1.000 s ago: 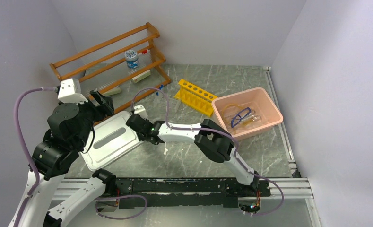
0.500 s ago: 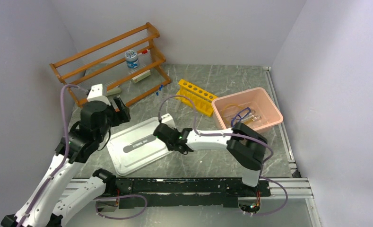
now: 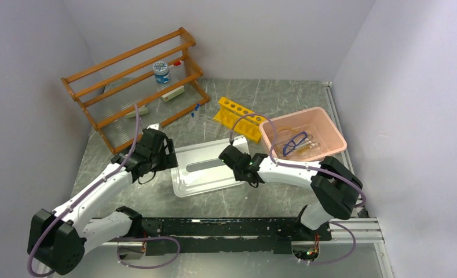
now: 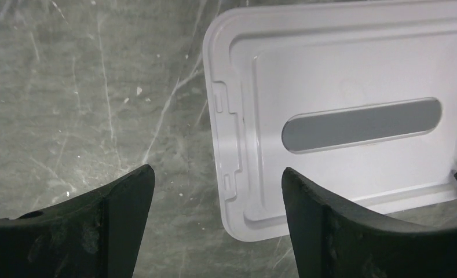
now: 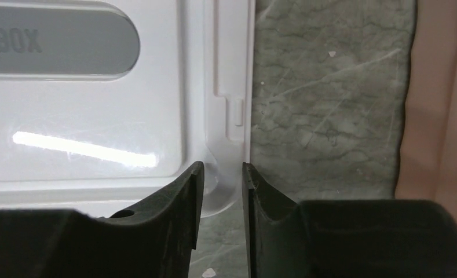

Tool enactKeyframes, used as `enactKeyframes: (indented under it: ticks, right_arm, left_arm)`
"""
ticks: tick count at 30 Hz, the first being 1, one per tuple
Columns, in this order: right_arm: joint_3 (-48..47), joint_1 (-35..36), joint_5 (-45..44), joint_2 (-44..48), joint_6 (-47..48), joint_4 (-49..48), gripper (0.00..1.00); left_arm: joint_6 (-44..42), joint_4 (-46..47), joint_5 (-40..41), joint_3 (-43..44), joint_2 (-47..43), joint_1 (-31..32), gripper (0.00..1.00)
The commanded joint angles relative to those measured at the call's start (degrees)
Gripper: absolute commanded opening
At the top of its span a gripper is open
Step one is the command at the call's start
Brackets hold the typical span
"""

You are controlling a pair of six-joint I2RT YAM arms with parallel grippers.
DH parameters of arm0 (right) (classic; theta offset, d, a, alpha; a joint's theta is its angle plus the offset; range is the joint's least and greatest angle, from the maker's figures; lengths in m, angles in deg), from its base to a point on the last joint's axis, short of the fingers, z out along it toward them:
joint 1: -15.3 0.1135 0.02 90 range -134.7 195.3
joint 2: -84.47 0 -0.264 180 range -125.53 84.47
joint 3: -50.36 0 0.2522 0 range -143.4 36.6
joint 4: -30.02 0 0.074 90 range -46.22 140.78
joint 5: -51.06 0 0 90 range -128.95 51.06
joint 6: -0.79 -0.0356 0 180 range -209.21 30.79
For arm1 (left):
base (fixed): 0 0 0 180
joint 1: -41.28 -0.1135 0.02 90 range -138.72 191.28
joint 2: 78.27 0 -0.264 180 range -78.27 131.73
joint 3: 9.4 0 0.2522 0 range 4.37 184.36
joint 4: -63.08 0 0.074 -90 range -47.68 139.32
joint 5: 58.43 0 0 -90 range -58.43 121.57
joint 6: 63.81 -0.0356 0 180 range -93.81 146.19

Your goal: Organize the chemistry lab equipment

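Note:
A white plastic lid (image 3: 205, 168) lies flat on the table's middle. My right gripper (image 3: 234, 157) is opening at the rim at its right corner; in the right wrist view the rim (image 5: 231, 116) sits between the nearly closed jaws (image 5: 222, 169). My left gripper (image 3: 167, 155) is open and empty, its jaws spread over the lid's left corner (image 4: 237, 174) in the left wrist view (image 4: 217, 174). The pink bin (image 3: 330, 130) holds a blue loop (image 3: 294, 143), a tan hose (image 3: 281, 130) and clear tubes (image 3: 311, 145).
A wooden shelf rack (image 3: 92, 95) at the back left holds a blue-capped jar (image 3: 161, 72) and white packets (image 3: 172, 92). A yellow tube rack (image 3: 237, 117) lies between the shelf and the bin. A small blue item (image 3: 197, 107) lies on the table. The bin's wall (image 5: 440, 98) is right of my right gripper.
The right gripper has moved the lid rightward toward the pink bin. The left arm has swung down and right from the shelf to the lid's left edge.

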Motion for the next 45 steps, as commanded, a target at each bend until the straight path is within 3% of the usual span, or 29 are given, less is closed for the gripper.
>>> enactKeyframes:
  ticks: [1,10,18,25,28,31,35,45]
  right_arm:
    - [-1.0,-0.6,1.8,0.1,1.9,-2.9,0.35]
    - [-3.6,-4.7,0.4,-2.9,-0.3,-1.3,0.34]
    - [-1.9,-6.1,8.3,-3.7,2.5,-3.2,0.35]
    - [-1.9,-6.1,8.8,-3.5,1.5,2.9,0.36]
    - [-2.2,-6.1,7.4,-1.1,0.7,5.3,0.41]
    - [-3.0,-6.1,5.8,0.9,-1.6,7.0,0.53]
    - [-2.6,-5.9,4.7,1.3,-8.0,6.7,0.64]
    - [-6.7,7.0,-5.4,-3.3,-41.5,11.8,0.65]
  left_arm:
    - [2.7,2.3,-3.0,-0.9,2.2,-0.4,0.85]
    - [3.7,6.3,-5.5,-4.7,6.9,-0.5,0.80]
    - [3.1,8.0,-6.4,-4.9,9.1,-0.5,0.72]
    - [3.1,8.5,-6.4,-5.2,8.8,-0.5,0.73]
    - [3.3,9.5,-6.9,-5.4,9.4,-0.5,0.72]
    - [3.1,10.1,-6.6,-4.2,10.3,-0.5,0.72]
    - [1.9,10.3,-5.6,0.1,12.4,-0.5,0.75]
    - [0.4,11.8,-5.6,8.3,17.3,-0.4,0.76]
